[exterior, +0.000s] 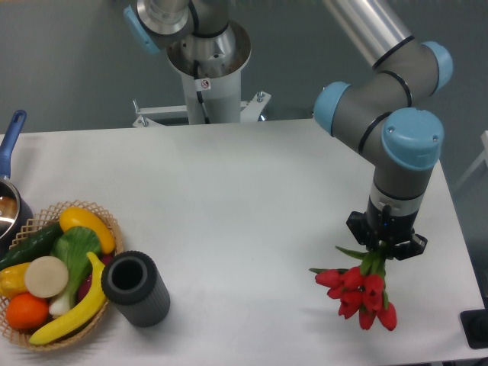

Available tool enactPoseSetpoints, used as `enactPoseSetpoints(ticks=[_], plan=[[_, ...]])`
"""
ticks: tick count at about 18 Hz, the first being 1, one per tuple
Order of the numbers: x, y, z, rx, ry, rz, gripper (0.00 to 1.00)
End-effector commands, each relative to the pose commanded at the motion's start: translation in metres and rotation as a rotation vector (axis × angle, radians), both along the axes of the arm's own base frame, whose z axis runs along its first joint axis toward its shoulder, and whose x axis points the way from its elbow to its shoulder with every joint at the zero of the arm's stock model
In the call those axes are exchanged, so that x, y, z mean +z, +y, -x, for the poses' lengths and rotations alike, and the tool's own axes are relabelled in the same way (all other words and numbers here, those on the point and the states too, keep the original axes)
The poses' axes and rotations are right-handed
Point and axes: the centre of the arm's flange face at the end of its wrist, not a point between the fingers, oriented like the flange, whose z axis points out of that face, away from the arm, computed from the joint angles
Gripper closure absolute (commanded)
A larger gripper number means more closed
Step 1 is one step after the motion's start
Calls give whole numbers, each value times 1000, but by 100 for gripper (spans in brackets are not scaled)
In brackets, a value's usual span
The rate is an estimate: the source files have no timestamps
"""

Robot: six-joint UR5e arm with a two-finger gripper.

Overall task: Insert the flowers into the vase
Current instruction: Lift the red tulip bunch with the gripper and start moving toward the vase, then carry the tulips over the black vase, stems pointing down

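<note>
Gripper (385, 249): clamped on the flowers' stems.
Flowers (360, 290): hanging just below the gripper, buds down; probably light, floppy; stems the sensible hold.
Vase (136, 288): far left of gripper, upright on bench (244, 198), touching basket (103, 217).

Vase (136, 288) far left beside basket (103, 217); flowers (358, 290) far right

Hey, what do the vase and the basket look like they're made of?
The vase: probably matte dark grey plastic or rubber, judging by its dull ribbed sides with no shine. The basket: woven wicker or similar tan fibre, with an open lattice rim.
</note>
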Motion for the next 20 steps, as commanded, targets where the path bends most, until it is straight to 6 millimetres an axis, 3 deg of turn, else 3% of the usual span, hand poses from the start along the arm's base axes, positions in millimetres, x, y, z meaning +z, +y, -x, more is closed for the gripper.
enactPoseSetpoints(ticks=[4,7,14,20], plan=[[24,18,-16,73,-17,-146,93],[30,32,-28,113,-80,-277,93],[60,64,-61,60,-225,-478,94],[133,78,-101,-9,-274,-700,94]])
